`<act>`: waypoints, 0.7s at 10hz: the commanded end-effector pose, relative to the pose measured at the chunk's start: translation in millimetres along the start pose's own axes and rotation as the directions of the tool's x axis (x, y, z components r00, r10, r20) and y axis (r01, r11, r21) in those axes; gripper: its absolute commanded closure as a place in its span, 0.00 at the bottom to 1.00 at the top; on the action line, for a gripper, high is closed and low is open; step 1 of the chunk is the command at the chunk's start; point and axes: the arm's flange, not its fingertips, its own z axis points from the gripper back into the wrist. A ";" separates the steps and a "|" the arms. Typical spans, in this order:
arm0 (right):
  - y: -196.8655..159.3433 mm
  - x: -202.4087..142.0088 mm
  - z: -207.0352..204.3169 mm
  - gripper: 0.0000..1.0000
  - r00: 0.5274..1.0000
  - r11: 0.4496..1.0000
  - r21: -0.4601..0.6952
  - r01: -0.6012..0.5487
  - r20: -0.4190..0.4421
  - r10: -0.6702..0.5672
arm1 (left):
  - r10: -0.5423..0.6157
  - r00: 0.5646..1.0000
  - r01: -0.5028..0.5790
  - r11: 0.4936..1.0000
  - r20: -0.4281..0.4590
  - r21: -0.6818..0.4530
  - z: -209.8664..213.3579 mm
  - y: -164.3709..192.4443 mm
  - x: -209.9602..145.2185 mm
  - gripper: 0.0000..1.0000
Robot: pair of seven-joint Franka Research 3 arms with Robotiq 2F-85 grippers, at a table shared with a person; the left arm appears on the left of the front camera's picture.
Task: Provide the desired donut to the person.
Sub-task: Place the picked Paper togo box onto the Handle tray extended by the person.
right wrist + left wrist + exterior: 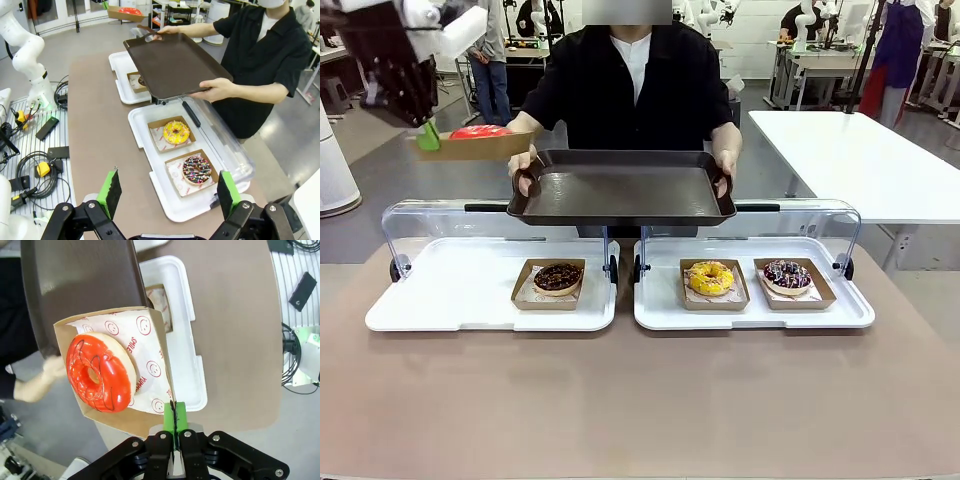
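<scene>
Left gripper (174, 415) pinched shut on the carton (480, 148) edge, holding the red donut (100, 372) in the air. Just beside the left end of the person's tray (620, 215); probably needs to go right, over it. Right gripper (169, 192) wide open, empty, well apart

**Three cameras: one fixed at the table (640, 400), one on each wrist.**

The front view sits on the robot's side, looking slightly down across at the person (610, 95) holding a brown tray (620, 192). The left wrist view looks steeply down, very close on the red-glazed donut (100, 372) in its cardboard tray (120, 422). The right wrist view looks from higher and farther back along the table. All three share the brown tray; the front and right wrist views share the yellow donut (710, 277).
</scene>
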 end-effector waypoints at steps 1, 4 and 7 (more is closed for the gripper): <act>-0.1 -0.6 -0.7 0.00 1.000 1.000 0.001 -0.005 0.014 0.005 | -0.059 0.997 0.058 0.998 -0.044 -0.020 4.7 28.6 41.2 0.99; -0.1 -0.6 -0.7 0.00 1.000 1.000 0.001 -0.005 0.014 0.005 | -0.139 0.989 0.140 0.990 -0.048 0.028 -14.2 57.4 94.1 0.99; -0.1 -0.6 -0.7 0.00 1.000 1.000 0.001 -0.005 0.014 0.005 | -0.117 0.991 0.123 0.986 -0.059 0.114 -46.5 93.1 114.8 0.99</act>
